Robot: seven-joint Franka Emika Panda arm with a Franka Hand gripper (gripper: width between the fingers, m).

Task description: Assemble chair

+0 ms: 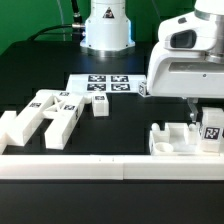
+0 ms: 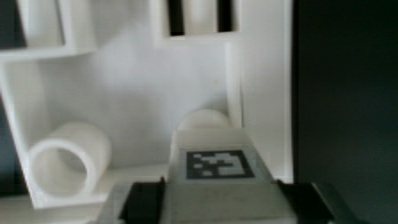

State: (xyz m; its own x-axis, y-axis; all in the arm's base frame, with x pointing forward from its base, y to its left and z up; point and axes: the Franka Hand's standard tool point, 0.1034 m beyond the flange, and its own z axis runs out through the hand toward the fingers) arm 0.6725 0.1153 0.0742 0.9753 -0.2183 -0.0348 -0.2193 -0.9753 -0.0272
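My gripper [image 2: 221,203] is shut on a white chair piece [image 2: 215,150] that carries a square tag. A dark finger [image 2: 148,200] presses on each of its sides. In the exterior view the gripper [image 1: 205,116] holds this tagged piece [image 1: 211,130] at the right, over a white chair slab [image 1: 178,140] with raised parts. In the wrist view the slab [image 2: 143,80] lies below the held piece, with two dark slots and a round ring [image 2: 63,162]. Several loose white chair pieces [image 1: 45,115] lie at the exterior view's left.
The marker board [image 1: 105,85] lies at the middle back of the dark table, in front of the arm's white base [image 1: 105,30]. A long white border rail [image 1: 110,165] runs along the front edge. A small white block [image 1: 100,107] stands near the board.
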